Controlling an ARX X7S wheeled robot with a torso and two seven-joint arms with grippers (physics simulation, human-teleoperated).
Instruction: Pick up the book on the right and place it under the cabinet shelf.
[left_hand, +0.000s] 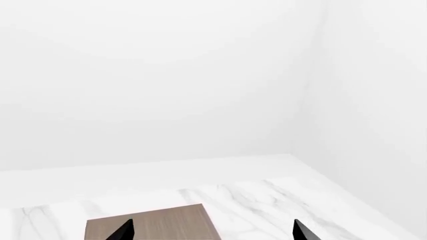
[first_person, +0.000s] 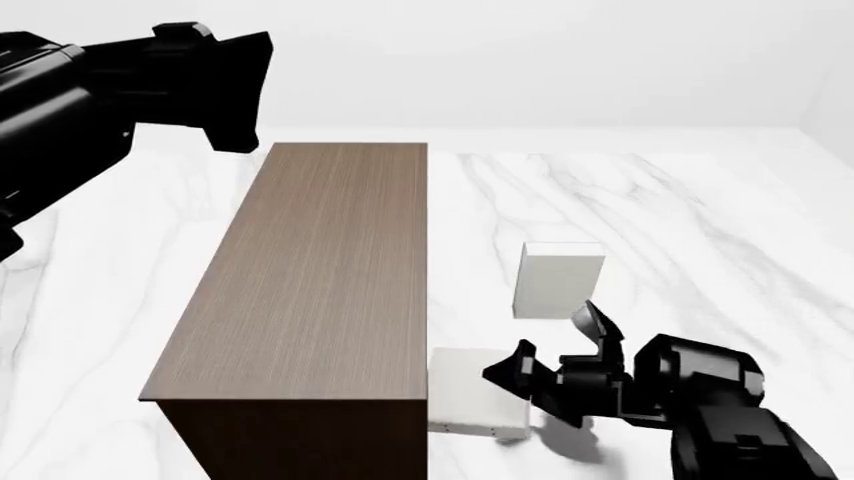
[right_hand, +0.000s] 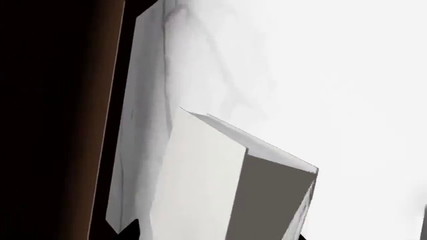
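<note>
The dark brown cabinet (first_person: 314, 290) stands on the marble table; it also shows in the left wrist view (left_hand: 153, 222) and as a dark band in the right wrist view (right_hand: 53, 120). One pale grey-white book (first_person: 467, 400) lies on the table against the cabinet's near right corner. My right gripper (first_person: 550, 347) is at this book with its fingers spread wide. In the right wrist view the book (right_hand: 207, 180) fills the space just ahead of that gripper (right_hand: 217, 232). My left gripper (left_hand: 212, 231) is open and empty, high over the cabinet's far end.
A second, alike pale book (first_person: 558, 280) lies farther back on the table, right of the cabinet. My left arm (first_person: 134, 80) hangs over the table's far left. White walls close off the table's (first_person: 694, 220) far side.
</note>
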